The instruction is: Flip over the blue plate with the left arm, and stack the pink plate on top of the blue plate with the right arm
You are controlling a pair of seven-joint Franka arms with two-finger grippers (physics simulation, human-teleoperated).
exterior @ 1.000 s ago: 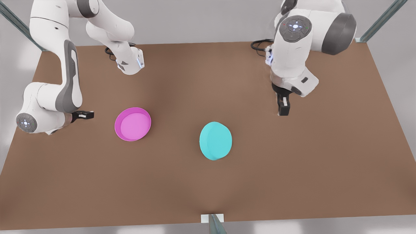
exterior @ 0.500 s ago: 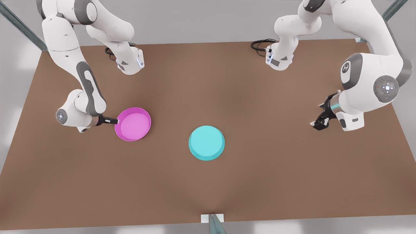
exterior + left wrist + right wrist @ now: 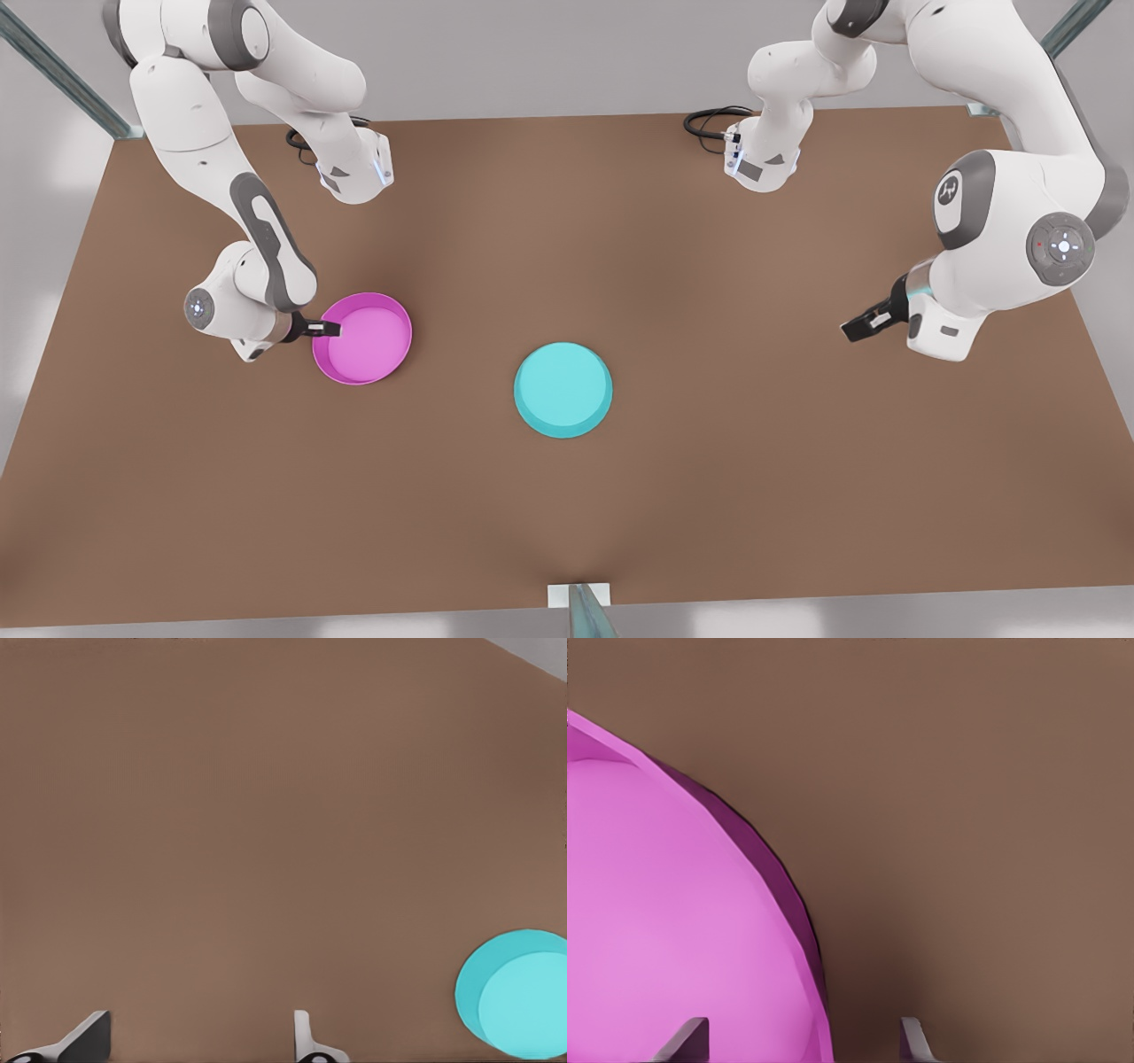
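While left claw (image 3: 858,327) hovers open, right claw (image 3: 330,330) straddles pink plate (image 3: 363,338) rim.

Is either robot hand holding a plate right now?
No. The right end effector straddles the pink plate's rim, open. The left end effector is open, away from the blue plate.

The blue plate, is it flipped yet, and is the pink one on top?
The blue plate lies bottom-up on the table, so the flip looks done. The left claw hangs open, off at the front view's right. In hand: the right claw is open at the rim of the pink plate, one finger either side in the right wrist view. Left: gripping the pink plate, lifting it and stacking it on the blue one.
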